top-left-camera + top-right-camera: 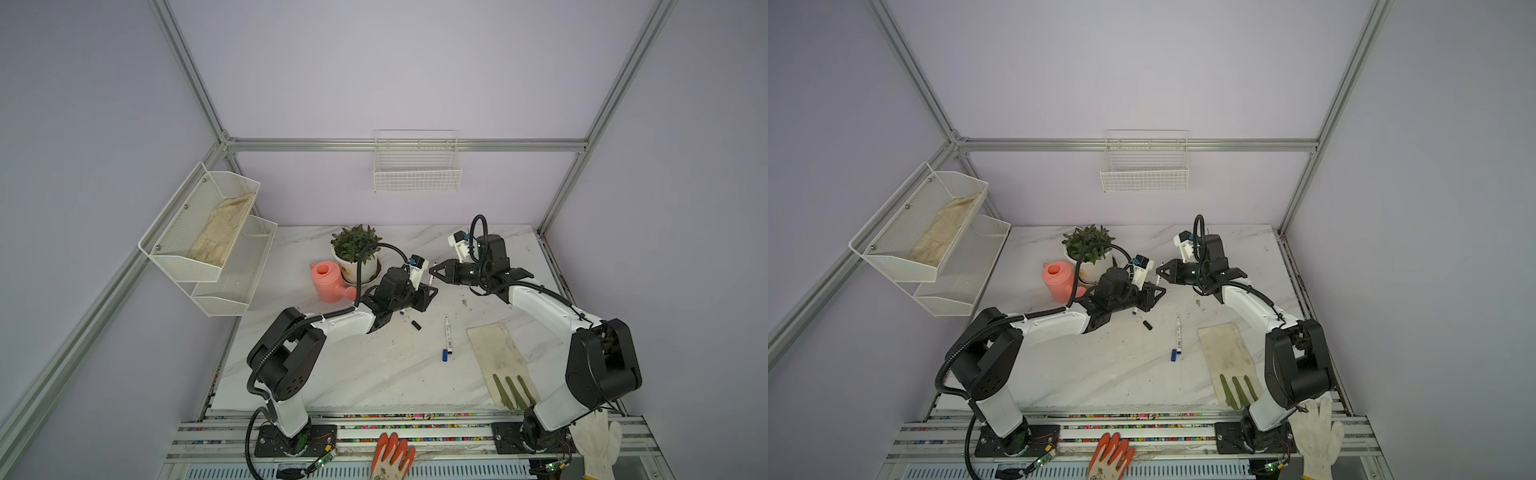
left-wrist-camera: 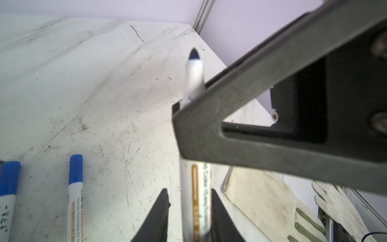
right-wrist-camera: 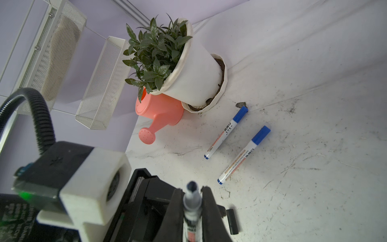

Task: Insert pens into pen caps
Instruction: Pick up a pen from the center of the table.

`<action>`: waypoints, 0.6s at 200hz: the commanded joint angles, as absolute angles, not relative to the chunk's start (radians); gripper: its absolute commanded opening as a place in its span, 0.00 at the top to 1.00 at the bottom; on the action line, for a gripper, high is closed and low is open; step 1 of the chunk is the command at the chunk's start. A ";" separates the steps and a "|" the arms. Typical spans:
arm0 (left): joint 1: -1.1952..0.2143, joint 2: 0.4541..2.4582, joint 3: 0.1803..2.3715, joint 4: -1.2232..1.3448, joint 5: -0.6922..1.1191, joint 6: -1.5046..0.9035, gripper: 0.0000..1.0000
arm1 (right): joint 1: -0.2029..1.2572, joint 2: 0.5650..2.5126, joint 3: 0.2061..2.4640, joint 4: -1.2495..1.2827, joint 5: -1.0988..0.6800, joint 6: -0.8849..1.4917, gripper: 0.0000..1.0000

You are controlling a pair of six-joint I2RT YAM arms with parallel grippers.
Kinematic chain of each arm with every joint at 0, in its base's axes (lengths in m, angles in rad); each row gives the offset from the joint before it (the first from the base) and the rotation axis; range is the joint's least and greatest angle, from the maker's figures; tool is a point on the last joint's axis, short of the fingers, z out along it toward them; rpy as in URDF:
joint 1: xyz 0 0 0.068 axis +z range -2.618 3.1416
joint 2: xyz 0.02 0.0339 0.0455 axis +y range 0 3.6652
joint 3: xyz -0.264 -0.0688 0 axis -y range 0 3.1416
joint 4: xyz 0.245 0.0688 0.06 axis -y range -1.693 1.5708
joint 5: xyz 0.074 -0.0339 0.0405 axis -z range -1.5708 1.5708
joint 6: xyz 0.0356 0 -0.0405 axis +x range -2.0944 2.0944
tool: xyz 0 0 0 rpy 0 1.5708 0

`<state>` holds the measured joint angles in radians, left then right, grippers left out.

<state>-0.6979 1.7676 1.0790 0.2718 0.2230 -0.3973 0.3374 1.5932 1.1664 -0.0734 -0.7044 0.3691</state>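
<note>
- Grey-black fingers of my right claw (image 3: 192,191) are clamped on the slim white-barrelled marker pen (image 2: 194,75), with its bare dark tip poking out past them.
- My left claw (image 2: 189,190) straddles the same barrel lower down. I see a sliver of daylight on one side, so I cannot tell whether it is gripping.
- Both claws meet nose to nose in the air over the back half of the white marbled worktop (image 1: 374,374).
- Risk, as I judge it: if the right lets go before the left truly grips, the pen drops and rolls. If both squeeze off-line, the barrel gets levered and twists, spoiling the aim for capping. The inky tip sits close to my right fingers and could smear them.
- The short black plastic cap (image 3: 232,222), which I take to be this pen's, lies on its side just frontward of the claws. A clumsy pinch could send it rolling.
- Two blue-capped white pens (image 3: 226,132) lie side by side near my left claw. They point towards the leafy plant in its white pot (image 3: 194,83) and the pink plastic watering can (image 3: 159,111) by the back edge, so it is crowded there.
- Another white pen (image 1: 447,336), seemingly uncapped, lies mid-worktop with a small blue cap (image 1: 444,355) just beside its rear end. A soiled flat glove (image 1: 498,357) fills the right-front part.
- Open room lies left of centre, towards the front edge.
</note>
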 commanded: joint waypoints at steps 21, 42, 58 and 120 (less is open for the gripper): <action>-0.697 1.757 1.074 0.300 0.237 -0.375 0.71 | 0.341 1.569 1.164 -0.100 -0.716 0.353 0.99; -0.697 1.755 1.073 0.311 0.238 -0.377 0.77 | 0.341 1.572 1.160 -0.100 -0.715 0.355 0.99; -0.697 1.750 1.070 0.317 0.233 -0.379 0.87 | 0.341 1.574 1.159 -0.105 -0.706 0.352 0.99; -0.693 1.715 0.988 0.371 0.043 -0.456 1.00 | 0.371 1.574 1.149 -0.260 -0.582 0.274 0.86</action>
<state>-0.7029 1.7668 1.0477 0.3107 0.2070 -0.4072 0.3492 1.5932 1.1664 -0.1169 -0.6724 0.3443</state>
